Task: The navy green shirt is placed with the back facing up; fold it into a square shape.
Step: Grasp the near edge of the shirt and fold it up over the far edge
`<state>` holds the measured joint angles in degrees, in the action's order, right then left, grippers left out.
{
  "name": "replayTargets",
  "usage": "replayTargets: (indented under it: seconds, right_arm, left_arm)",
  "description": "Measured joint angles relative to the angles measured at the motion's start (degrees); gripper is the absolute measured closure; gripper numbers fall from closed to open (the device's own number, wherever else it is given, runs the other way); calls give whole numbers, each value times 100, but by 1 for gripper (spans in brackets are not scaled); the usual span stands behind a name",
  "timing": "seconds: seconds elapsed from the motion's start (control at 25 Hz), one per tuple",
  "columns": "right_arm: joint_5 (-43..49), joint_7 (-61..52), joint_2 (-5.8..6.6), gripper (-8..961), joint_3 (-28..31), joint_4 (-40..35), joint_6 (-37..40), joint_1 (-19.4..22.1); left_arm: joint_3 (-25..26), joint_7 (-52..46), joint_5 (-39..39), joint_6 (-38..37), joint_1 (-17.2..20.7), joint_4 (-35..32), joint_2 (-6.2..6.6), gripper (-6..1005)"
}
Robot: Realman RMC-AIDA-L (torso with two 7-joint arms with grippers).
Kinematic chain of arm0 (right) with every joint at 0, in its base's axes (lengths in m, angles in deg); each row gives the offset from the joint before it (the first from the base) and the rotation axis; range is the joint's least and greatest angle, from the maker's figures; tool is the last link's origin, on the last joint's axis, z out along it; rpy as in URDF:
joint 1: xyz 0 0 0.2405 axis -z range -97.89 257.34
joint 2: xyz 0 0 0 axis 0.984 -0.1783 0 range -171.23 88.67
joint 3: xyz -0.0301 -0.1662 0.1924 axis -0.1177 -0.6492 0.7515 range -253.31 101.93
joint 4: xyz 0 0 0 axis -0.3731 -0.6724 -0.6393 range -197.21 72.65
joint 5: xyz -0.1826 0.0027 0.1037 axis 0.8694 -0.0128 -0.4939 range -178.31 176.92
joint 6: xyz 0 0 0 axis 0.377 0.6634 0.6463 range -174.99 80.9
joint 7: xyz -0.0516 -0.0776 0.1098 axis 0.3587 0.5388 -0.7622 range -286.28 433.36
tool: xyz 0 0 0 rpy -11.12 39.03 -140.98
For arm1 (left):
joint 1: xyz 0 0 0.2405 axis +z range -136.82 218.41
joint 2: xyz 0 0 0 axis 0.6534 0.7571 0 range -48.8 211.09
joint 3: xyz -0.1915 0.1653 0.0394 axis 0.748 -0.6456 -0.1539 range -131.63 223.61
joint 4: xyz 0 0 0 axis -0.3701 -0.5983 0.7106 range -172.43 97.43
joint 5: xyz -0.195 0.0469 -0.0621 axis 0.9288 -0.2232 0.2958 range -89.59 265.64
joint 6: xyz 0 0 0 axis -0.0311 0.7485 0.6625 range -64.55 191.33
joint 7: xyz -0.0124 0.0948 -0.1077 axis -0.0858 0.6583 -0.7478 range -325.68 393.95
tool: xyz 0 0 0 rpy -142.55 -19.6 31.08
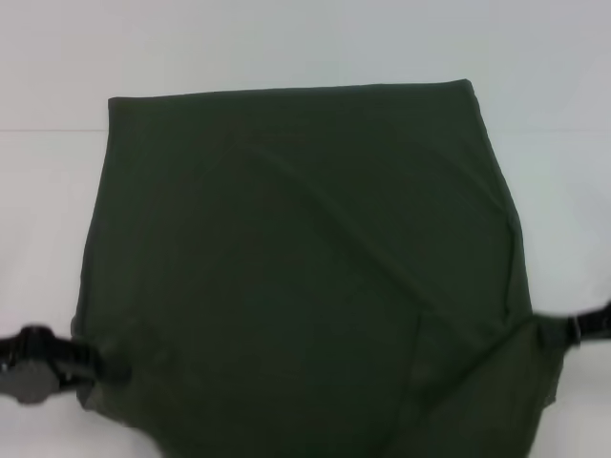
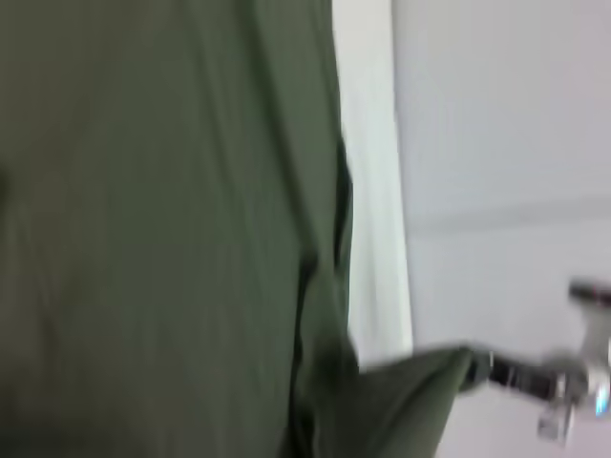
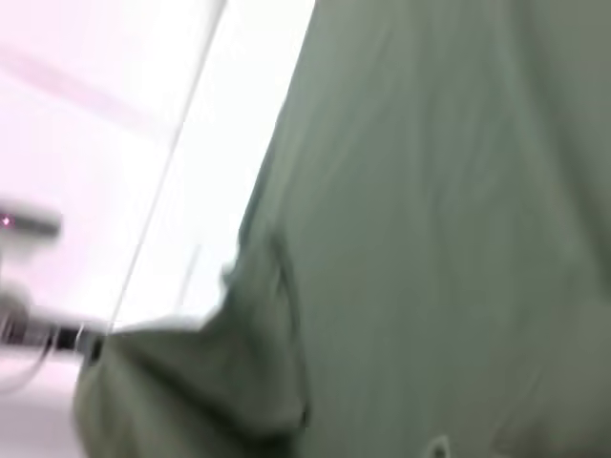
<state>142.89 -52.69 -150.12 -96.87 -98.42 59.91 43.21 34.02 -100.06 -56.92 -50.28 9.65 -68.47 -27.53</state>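
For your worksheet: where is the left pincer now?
Head view: the left pincer is at the shirt's near left corner, low on the robot's left.

The left gripper (image 1: 100, 367) reaches in low from the robot's left and the right gripper (image 1: 554, 334) from its right, both at the near corners and each apparently clamped on cloth, though the fingertips are hidden.

head overhead, wrists close, shared shirt (image 1: 305, 267)

Navy green shirt (image 1: 296, 258): matt soft cloth; table (image 1: 286, 48): smooth white, prob. laminate.
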Motion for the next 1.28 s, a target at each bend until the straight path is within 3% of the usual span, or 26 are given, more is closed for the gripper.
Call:
replayTargets:
  seconds: [0.12,0.28,0.6,0.8,0.96,1.16,1.28]
  right_arm:
    - [-325,-109,35,889,31,78,-472,20]
    - [-690,-125,-19,888,34,214,-930,25]
    - [-1809,-113,-38,888,40,443,-1357,247]
    - [-2128,-36,-110,889,46,563,-1772,336]
    - [-2278,195,-216,888,27,713,-2265,337]
    - [-2336,454,-408,888,55,751,-2866,297]
    - [-2511,638,-499,888,73,776,-3207,326]
  left_arm:
    - [480,-43,15,367,2,19,-33,950]
    - [834,-42,413,802,53,213,-49,950]
    - [872,95,1356,1429,180,388,-184,951]
    - [873,237,1638,1823,218,421,-279,951]
    - [874,520,2034,2359,319,446,-440,951]
    - [875,1035,2105,3111,311,457,-740,951]
    - [873,1232,2197,3280,298,463,-826,951]
